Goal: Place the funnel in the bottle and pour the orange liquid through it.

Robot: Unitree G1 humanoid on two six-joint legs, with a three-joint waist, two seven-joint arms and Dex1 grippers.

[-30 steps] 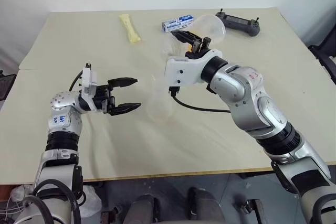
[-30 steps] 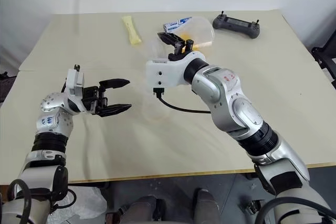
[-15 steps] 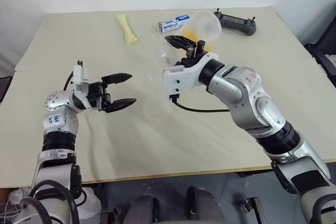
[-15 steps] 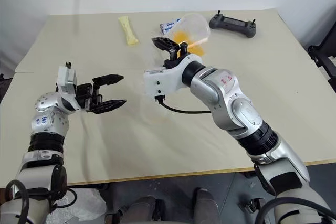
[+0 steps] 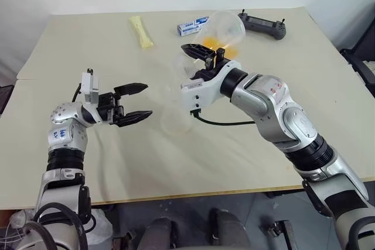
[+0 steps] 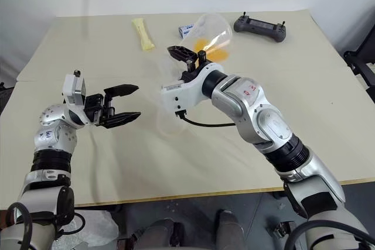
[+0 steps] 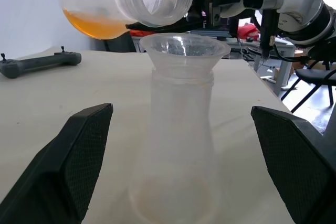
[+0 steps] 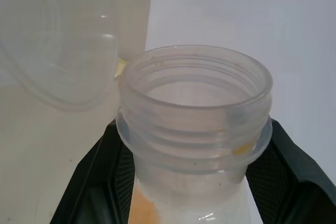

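The right gripper [image 5: 202,57] is clenched on the threaded neck of a second clear flask [image 5: 225,27] that carries the orange liquid [image 7: 97,24]. This source flask is tipped close to level, its open mouth just above and slightly to one side of the funnel [image 7: 184,51]. The liquid pools in the low side of the flask's belly, well back from the mouth, and none is seen crossing the neck. The tilt appears chosen to bring the mouth over the funnel rim before the liquid reaches it.

The funnel is seated in the neck of the bottle [image 7: 176,145], which stands upright on the counter [image 5: 88,39]. Its wide rim opens above the bottle's mouth, so a stream from the source flask would be guided into the narrow opening. The bottle looks empty.

The left gripper [image 5: 133,102] is released, its jaws spread wide and pointing level toward the bottle. In the left wrist view the bottle stands ahead of this gripper, framed between its two fingers [image 7: 68,166] but apart from both. This placement looks like a standby position, from which the bottle could be steadied if it shifts.

Judgement: funnel placement is complete; pouring is about to start. The next step calls for more tilt of the source flask. Main risk: liquid missing the funnel rim or nudging the unheld bottle.
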